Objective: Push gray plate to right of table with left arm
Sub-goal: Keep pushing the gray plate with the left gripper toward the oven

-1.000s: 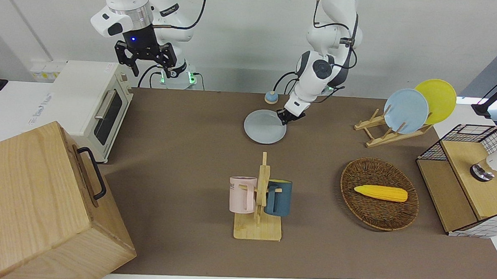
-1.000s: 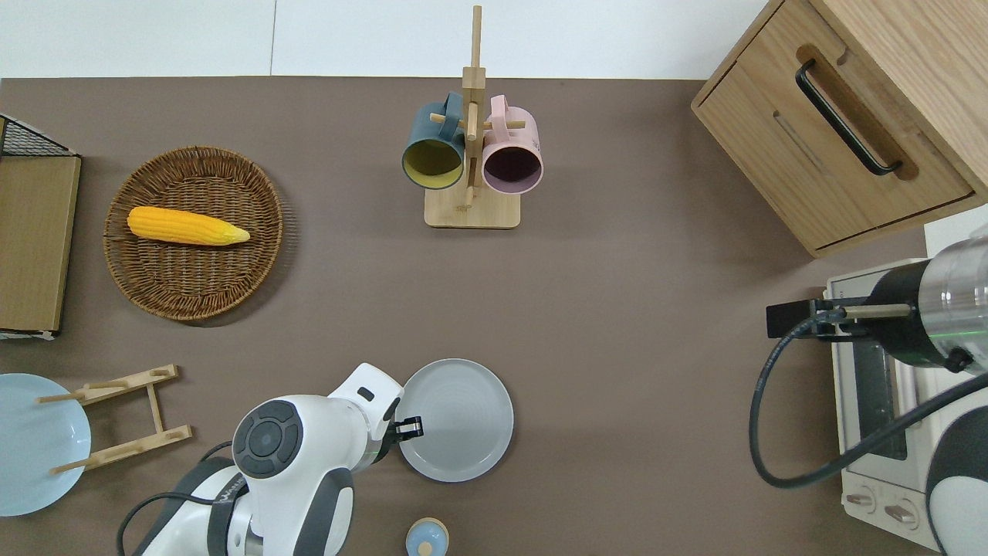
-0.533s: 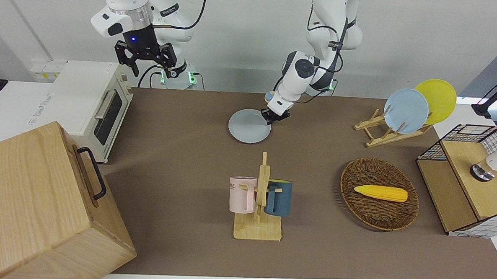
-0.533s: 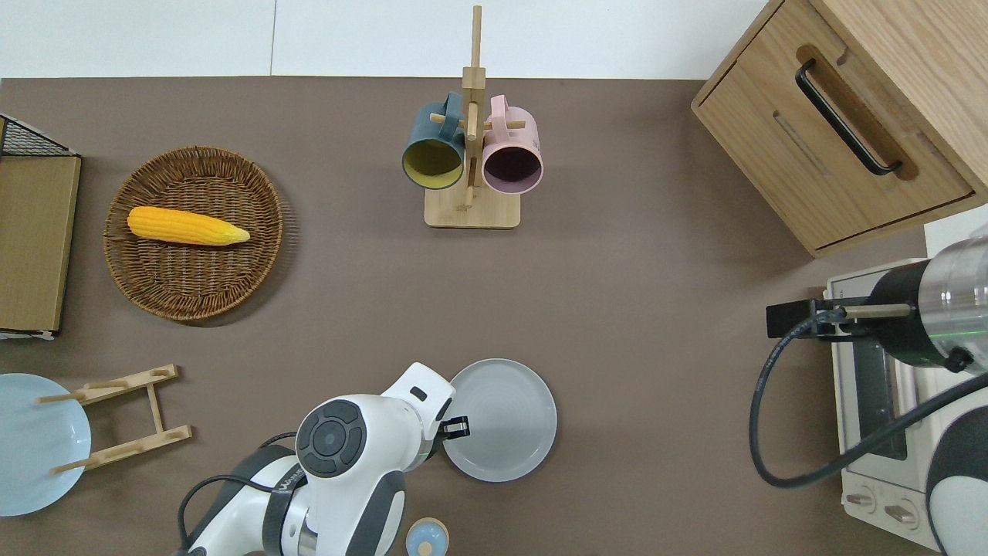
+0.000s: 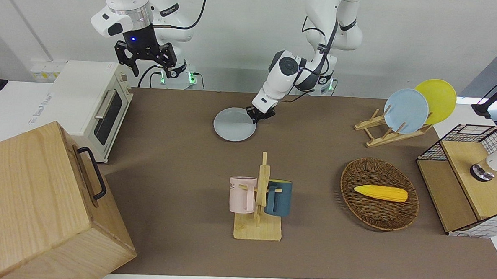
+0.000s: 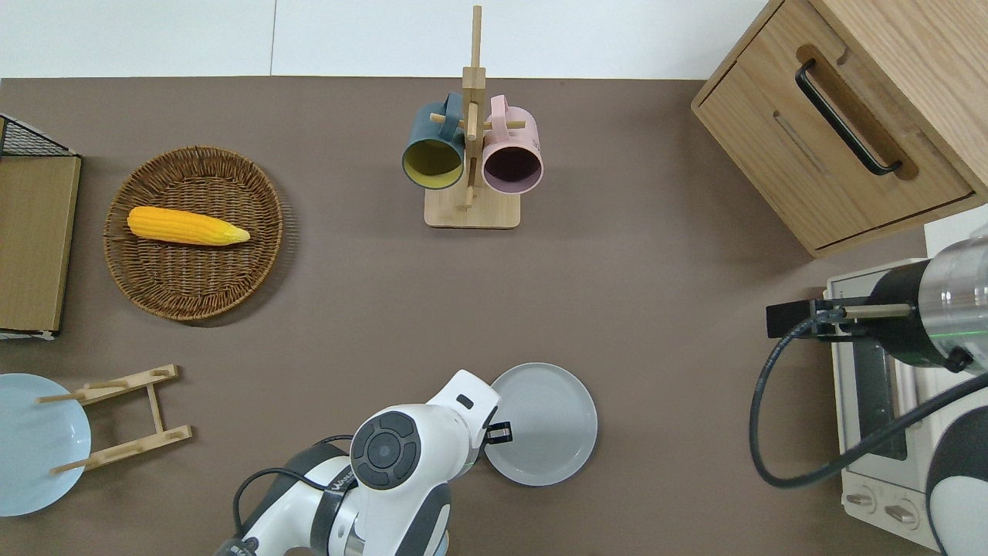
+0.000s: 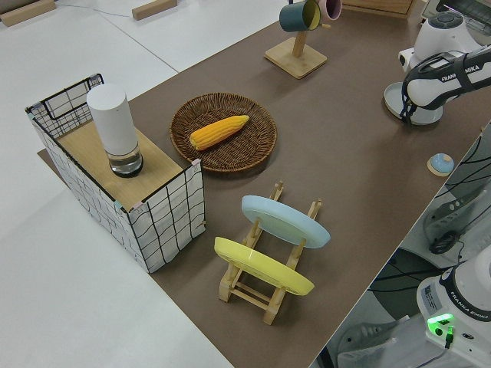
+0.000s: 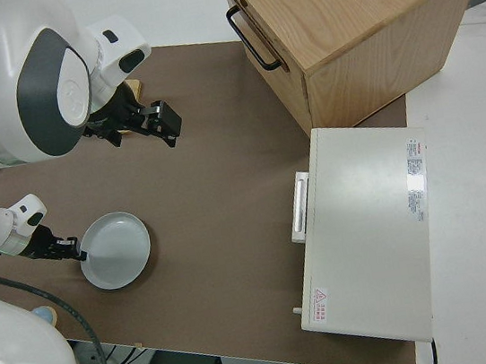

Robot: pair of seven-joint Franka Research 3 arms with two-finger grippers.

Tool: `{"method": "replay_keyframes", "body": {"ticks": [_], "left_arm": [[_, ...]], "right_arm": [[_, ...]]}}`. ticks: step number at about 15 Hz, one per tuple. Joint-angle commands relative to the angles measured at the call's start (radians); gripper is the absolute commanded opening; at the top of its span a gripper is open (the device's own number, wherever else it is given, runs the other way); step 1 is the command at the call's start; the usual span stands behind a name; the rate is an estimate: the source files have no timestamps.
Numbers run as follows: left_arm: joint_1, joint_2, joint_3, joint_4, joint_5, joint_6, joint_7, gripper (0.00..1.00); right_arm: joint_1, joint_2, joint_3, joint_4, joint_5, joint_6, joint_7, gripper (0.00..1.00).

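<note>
We set the left claw [image 6: 500, 433] low against the rim of the gray plate [image 6: 544, 425], on the side toward the left arm's end, so it could shove sideways; its fingers were shut. The plate lay flat on the table [image 6: 656, 255], near the robots' edge. The right arm was parked.

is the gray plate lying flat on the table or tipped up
Flat. The gray plate rests level on the table, most of its round rim showing from overhead, with nothing on it. The left tool is at its edge.

The plate [image 6: 540, 424] is lying on the table [image 6: 633, 255], nearer the robots than the mug rack [image 6: 471, 202], with the left gripper [image 6: 500, 433] touching its rim.
</note>
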Motion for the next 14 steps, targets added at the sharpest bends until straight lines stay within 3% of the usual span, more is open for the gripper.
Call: {"method": "replay_keyframes", "body": {"ticks": [1, 6, 8, 14], "left_arm": [[-0.034, 0.075, -0.013, 0.059, 0.000, 0.030, -0.047, 0.00], [-0.087, 0.135, -0.013, 0.116, 0.011, 0.036, -0.098, 0.00], [-0.097, 0.181, -0.013, 0.154, 0.096, 0.053, -0.164, 0.00], [-0.108, 0.215, -0.013, 0.199, 0.136, 0.056, -0.196, 0.00]], "right_arm": [[-0.024, -0.027, 0.014, -0.027, 0.021, 0.000, 0.010, 0.996], [-0.024, -0.027, 0.014, -0.027, 0.021, 0.000, 0.010, 0.996], [-0.024, -0.027, 0.014, -0.027, 0.021, 0.000, 0.012, 0.996], [-0.024, -0.027, 0.014, -0.027, 0.021, 0.000, 0.010, 0.996]]}}
